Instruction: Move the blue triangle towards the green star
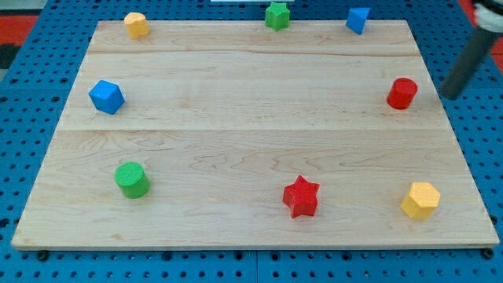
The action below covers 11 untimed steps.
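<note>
Pale wood makes up the bench [236, 94], and my tip [449, 94] sits just off its right edge, over the blue pegboard [31, 31]. With a bare rod as end effector, it has nothing to spread or pinch. The red cylinder [402, 93] stands just to the tip's left. The blue triangle [357, 20] lies up and left of the tip, well apart from it, at the top edge. The green star [277, 15] sits farther left along that edge.

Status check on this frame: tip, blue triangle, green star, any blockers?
My tip off board, view's right, beside red cylinder. Blue triangle untouched, top edge, right of green star. Nothing between them.
</note>
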### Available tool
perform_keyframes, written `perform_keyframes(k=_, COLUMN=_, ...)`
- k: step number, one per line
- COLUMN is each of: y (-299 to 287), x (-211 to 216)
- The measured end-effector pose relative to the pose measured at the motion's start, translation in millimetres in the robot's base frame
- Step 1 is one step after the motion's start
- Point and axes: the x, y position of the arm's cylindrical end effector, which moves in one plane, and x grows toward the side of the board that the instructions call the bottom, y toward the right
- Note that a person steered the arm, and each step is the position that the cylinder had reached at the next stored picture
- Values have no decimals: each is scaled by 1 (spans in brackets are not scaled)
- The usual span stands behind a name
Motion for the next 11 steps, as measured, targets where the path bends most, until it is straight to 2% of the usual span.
perform_keyframes(k=2, y=-131, x=-6)
perform_keyframes(k=3, y=-103, x=-20)
perform_keyframes(k=6, y=36, x=-186)
perform_keyframes(k=7, y=19, x=-186)
perform_keyframes(k=8, y=-22, x=-186)
perform_keyframes(k=9, y=-24, x=-187)
perform_keyframes(k=10, y=-49, x=-187)
perform_keyframes(k=11, y=-139, x=-186)
